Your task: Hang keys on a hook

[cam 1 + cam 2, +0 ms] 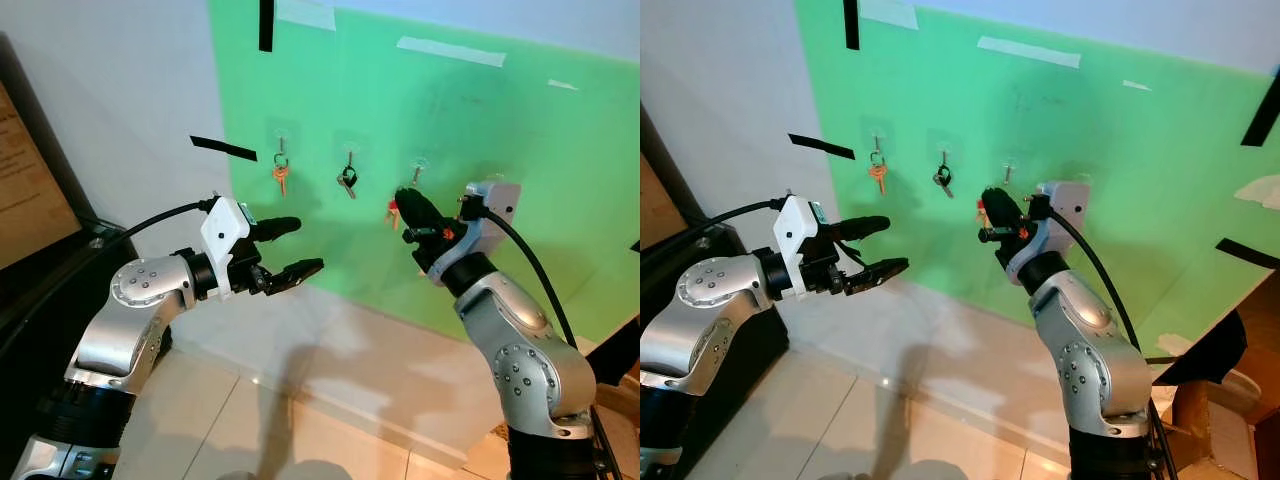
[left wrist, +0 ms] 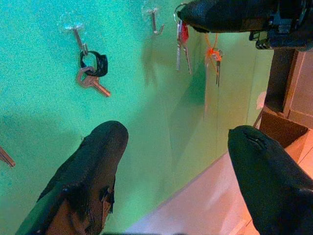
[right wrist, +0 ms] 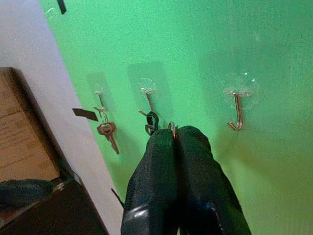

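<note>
keys (image 2: 182,41) pinched in right fingers (image 3: 177,147), near bare hook (image 3: 237,110), two neighbouring hooks (image 1: 281,148) occupied

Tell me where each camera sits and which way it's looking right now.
Eye views: on the head, facing the green wall, both arms showing.
Left wrist: along the open left gripper toward the hooks.
Right wrist: along the right gripper, shut on the red-tagged keys, toward the empty hook.
Shared: the black-fob keys.
</note>
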Controlling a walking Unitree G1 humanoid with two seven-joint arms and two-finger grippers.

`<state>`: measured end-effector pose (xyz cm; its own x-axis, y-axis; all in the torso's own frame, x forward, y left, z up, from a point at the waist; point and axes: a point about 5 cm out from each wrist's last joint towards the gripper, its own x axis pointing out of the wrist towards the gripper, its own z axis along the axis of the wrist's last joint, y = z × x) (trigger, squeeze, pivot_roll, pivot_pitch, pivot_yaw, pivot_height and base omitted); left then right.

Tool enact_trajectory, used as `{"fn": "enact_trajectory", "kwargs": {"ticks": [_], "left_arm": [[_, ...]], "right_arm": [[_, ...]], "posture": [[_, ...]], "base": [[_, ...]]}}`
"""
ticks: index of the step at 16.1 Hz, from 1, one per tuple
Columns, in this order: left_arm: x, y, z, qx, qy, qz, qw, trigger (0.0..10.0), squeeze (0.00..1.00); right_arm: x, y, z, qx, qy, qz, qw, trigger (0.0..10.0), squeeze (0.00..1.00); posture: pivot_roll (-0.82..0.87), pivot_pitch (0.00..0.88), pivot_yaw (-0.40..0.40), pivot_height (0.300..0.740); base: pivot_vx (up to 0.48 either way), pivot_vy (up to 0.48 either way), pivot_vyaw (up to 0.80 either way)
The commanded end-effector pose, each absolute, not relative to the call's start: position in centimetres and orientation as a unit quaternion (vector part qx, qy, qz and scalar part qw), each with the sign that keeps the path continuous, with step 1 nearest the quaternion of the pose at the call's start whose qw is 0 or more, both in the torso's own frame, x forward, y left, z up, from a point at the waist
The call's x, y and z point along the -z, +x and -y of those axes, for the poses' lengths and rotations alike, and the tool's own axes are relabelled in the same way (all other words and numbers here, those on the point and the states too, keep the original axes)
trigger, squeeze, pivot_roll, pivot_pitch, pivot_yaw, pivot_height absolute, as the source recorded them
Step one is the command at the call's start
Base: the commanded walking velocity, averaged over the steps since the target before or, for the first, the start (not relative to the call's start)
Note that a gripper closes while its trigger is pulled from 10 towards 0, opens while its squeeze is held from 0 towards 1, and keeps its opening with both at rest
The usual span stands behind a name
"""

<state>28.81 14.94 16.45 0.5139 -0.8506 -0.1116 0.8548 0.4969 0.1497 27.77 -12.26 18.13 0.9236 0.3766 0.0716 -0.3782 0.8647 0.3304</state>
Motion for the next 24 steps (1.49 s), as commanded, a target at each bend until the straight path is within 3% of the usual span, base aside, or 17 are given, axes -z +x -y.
{"fn": "enact_trajectory", "kwargs": {"ticks": [1,11,24], "left_arm": [[-16.7,28.6,-14.7,0.499,0.094,-0.007,0.861,10.0,0.02],[-16.8,28.5,-14.8,0.498,0.098,-0.007,0.862,10.0,0.02],[-16.7,28.6,-14.6,0.504,0.102,-0.008,0.858,10.0,0.02]], "right_arm": [[-18.3,28.1,12.4,-0.193,0.175,0.003,0.965,10.0,0.0],[-17.9,28.3,13.7,-0.154,0.199,-0.002,0.968,10.0,0.0],[-17.9,27.8,13.4,-0.169,0.206,0.001,0.964,10.0,0.0]], "posture": [[0.0,0.0,-0.04,0.74],[0.0,0.0,-0.046,0.74],[0.0,0.0,-0.04,0.74]], "base": [[0.0,0.0,0.0],[0.0,0.0,0.0],[0.0,0.0,0.0]]}}
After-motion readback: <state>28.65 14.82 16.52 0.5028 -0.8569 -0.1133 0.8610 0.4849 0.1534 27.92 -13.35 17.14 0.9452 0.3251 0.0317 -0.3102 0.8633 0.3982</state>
